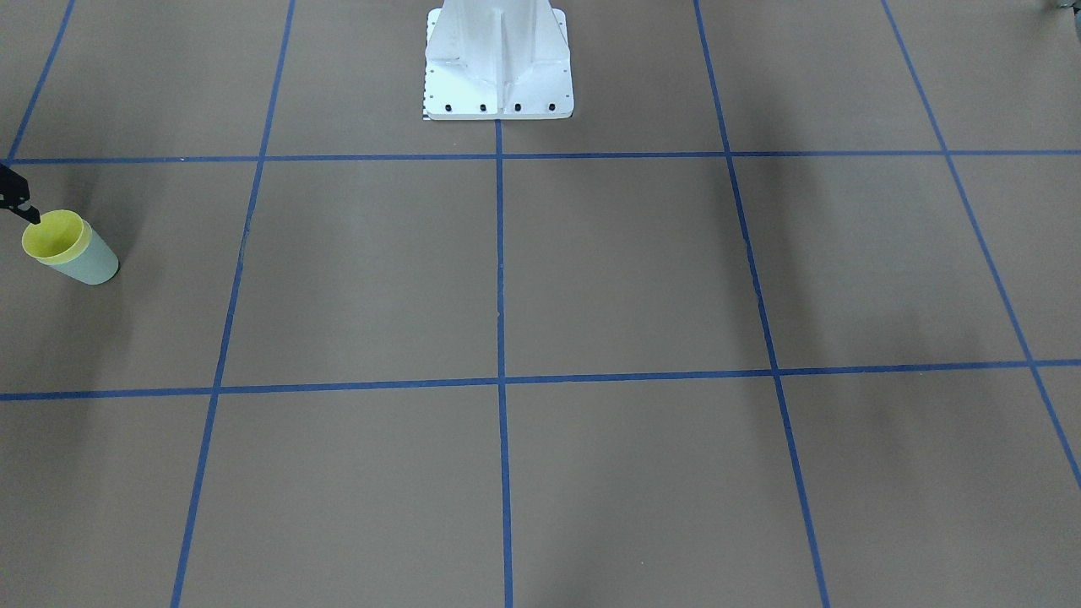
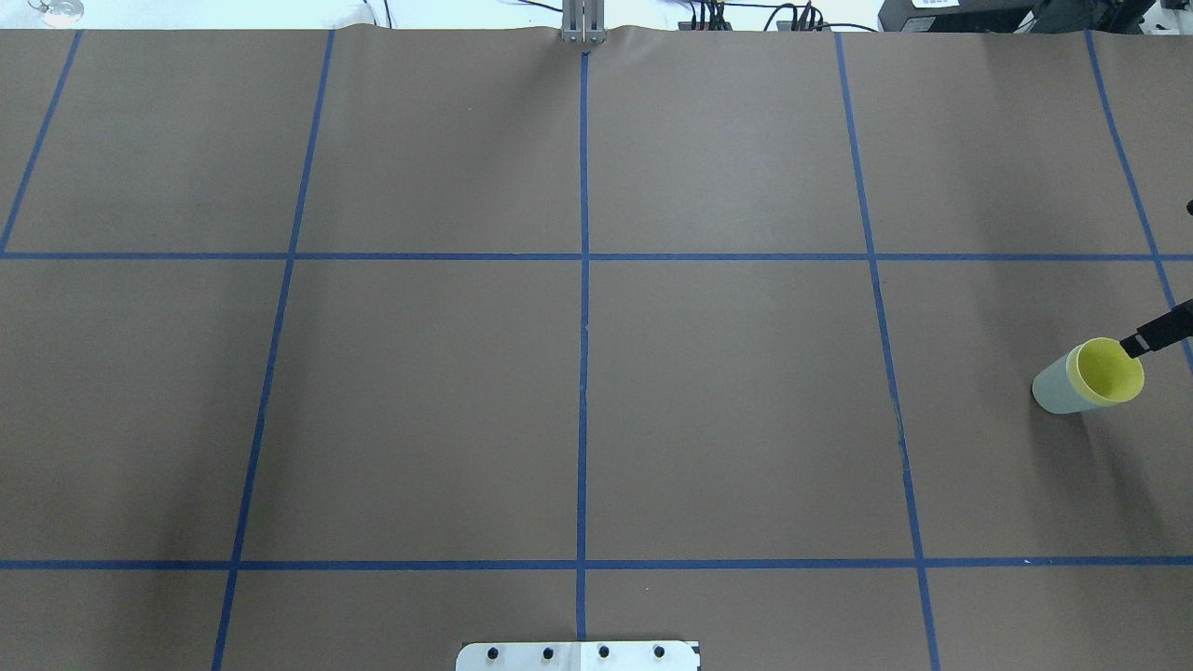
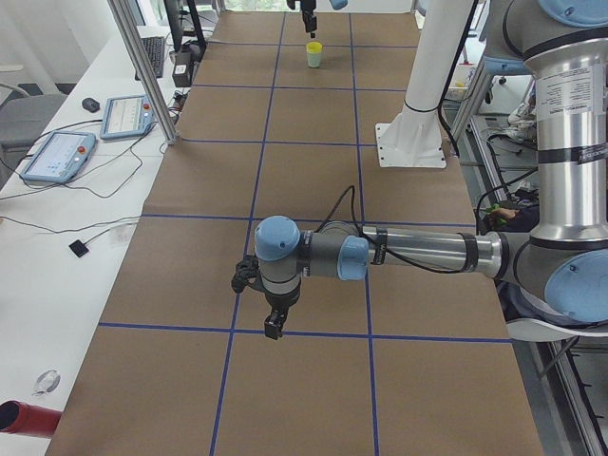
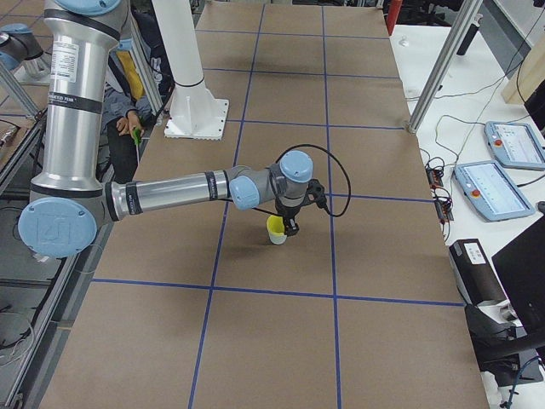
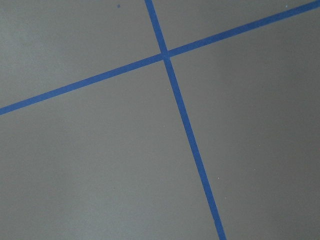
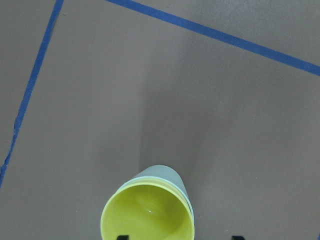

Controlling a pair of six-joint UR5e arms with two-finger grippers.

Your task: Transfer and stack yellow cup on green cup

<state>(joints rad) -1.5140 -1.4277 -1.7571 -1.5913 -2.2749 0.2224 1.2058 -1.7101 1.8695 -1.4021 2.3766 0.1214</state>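
The yellow cup [image 1: 52,236] sits nested inside the pale green cup [image 1: 95,263], which stands upright at the table's end on the robot's right. Overhead, only the yellow cup's [image 2: 1109,371] rim and inside show above the green cup's wall [image 2: 1051,384]. My right gripper [image 6: 180,237] is open just above the stack, and one black fingertip [image 2: 1139,346] reaches the yellow rim. In the right wrist view the two tips stand wide apart on either side of the rim's edge. My left gripper [image 3: 273,326] hangs high over bare table far from the cups, and I cannot tell its state.
The white robot pedestal [image 1: 498,76] stands at the table's middle edge. Blue tape lines [image 2: 583,280] divide the brown surface into squares. A side bench holds tablets [image 3: 57,154] and cables beside metal posts [image 3: 142,71]. A seated person [image 4: 129,81] is behind the pedestal.
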